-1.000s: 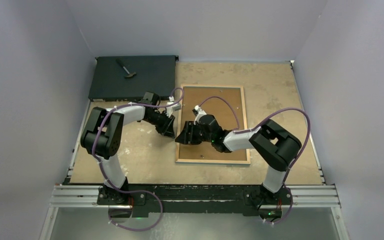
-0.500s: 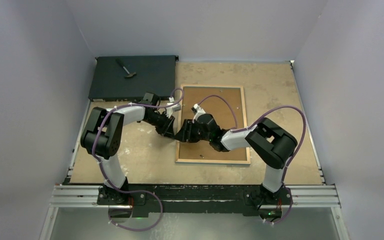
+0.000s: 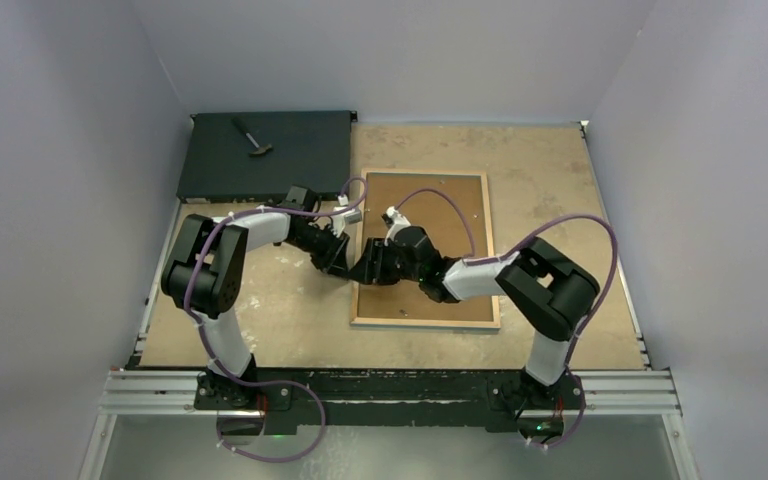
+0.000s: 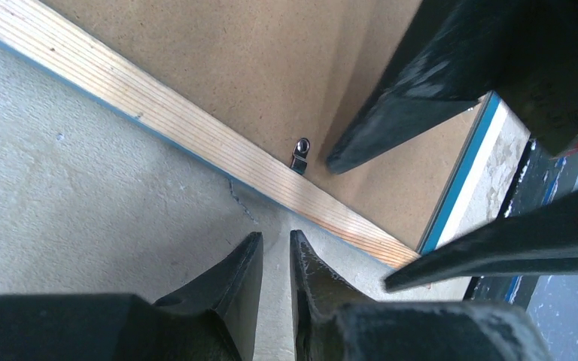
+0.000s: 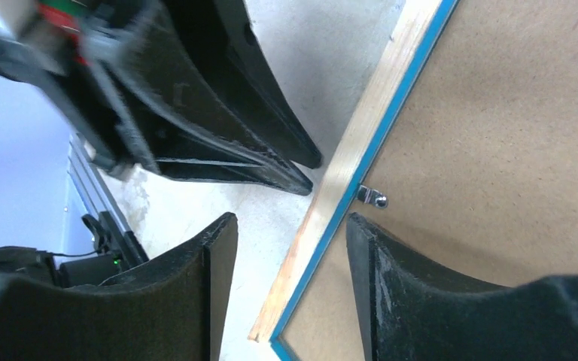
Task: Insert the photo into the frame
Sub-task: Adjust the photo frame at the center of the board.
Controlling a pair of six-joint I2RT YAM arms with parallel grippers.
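The frame [image 3: 426,323] lies face down mid-table, its bare wood back [image 4: 158,109] up and a blue edge [image 5: 391,120] showing. The brown backing panel [image 3: 410,303] sits inside it, and a small metal tab [image 5: 372,197] stands at the left rail. My right gripper [image 5: 290,226] is open and straddles that left rail, one finger over the table and the other over the panel. My left gripper [image 4: 276,239] hovers over the table just outside the same rail, narrowly open with nothing between its fingers. The two grippers [image 3: 355,266] nearly touch. The photo shows in no view.
A flat black box [image 3: 290,160] with a small hammer-like tool [image 3: 253,141] on it lies at the back left. Grey walls close in the left, right and back. The arms' bases stand on the rail [image 3: 390,390] at the near edge.
My right gripper has stayed at the frame's left rail, close to the left gripper, and its jaws have narrowed slightly. The left gripper has hardly moved.
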